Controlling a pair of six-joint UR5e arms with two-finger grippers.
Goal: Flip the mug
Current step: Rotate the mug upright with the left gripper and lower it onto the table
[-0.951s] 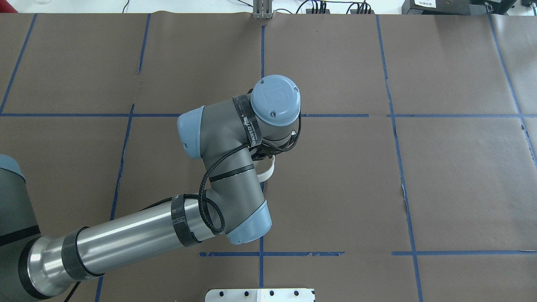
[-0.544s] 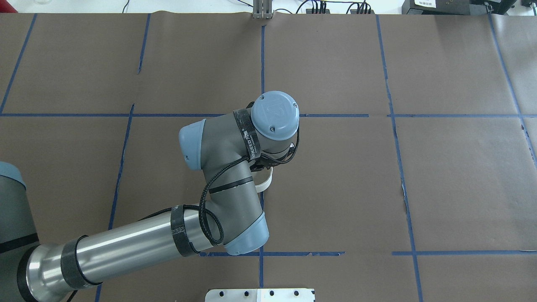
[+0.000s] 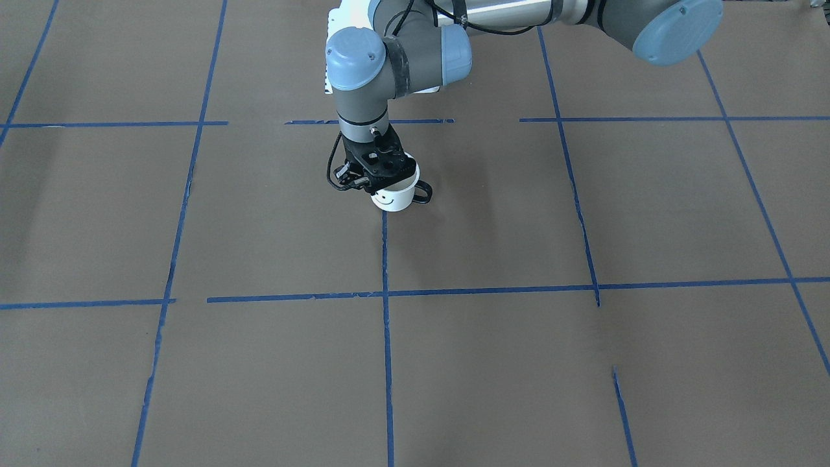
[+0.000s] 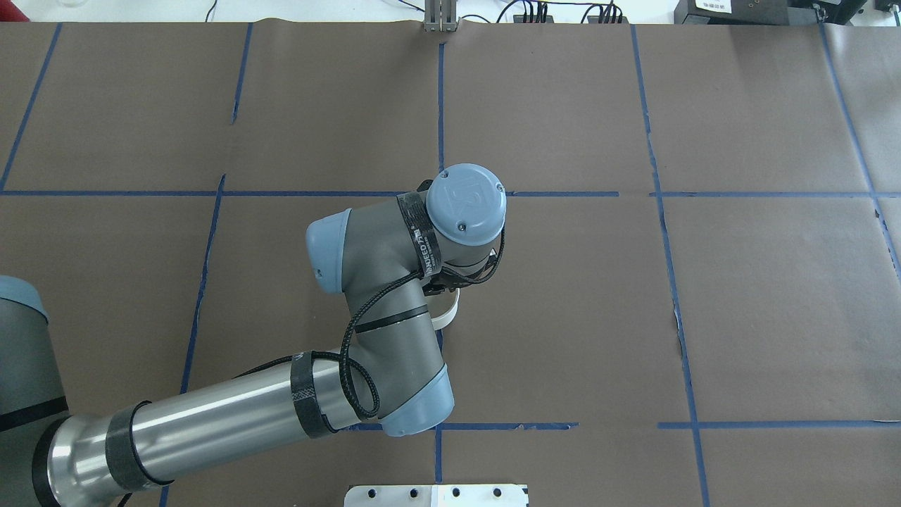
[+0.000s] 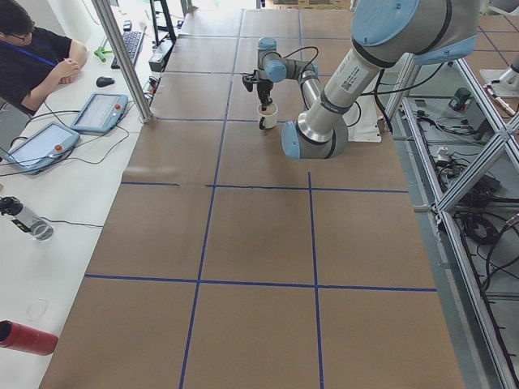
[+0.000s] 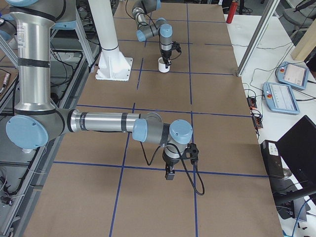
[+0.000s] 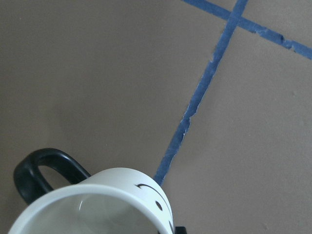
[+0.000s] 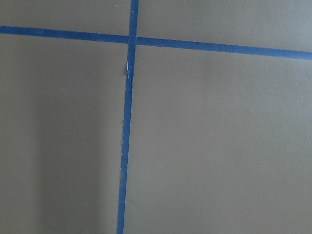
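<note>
The white mug with a black smiley face stands upright, mouth up, near the table's middle, its black handle pointing to the front view's right. My left gripper comes straight down and is shut on its rim. I cannot tell whether the base touches the paper. The left wrist view shows the mug close up with its open mouth towards the camera. In the overhead view only a sliver of the mug shows under the wrist. My right gripper hangs over the table's right end; I cannot tell its state.
Brown paper with blue tape lines covers the table. A white base plate sits at the robot's edge. An operator, tablets and a red bottle are on the side bench.
My left wrist has shifted towards the robot's side of the table with the mug still in its grip, and the arm's elbow has followed. The mug's visible sliver moved the same way.
</note>
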